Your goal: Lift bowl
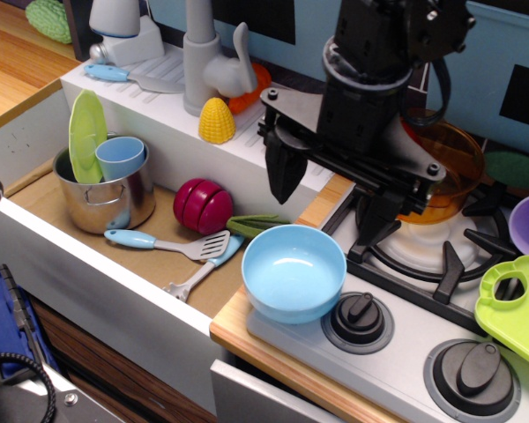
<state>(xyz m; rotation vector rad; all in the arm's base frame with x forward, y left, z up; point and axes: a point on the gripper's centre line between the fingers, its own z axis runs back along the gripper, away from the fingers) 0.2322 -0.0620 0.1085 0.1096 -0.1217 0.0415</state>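
We see the bowl (294, 271) sitting upright on the counter's front corner, between the sink and the stove knobs, with our gripper (331, 189) hanging above and just behind it, jaws spread wide and empty. To lift well, we judge we should come down so one finger goes inside the far rim and one outside, then close and rise straight. The right fingertip blends into the dark burner grate (441, 256), so we cannot place it exactly.
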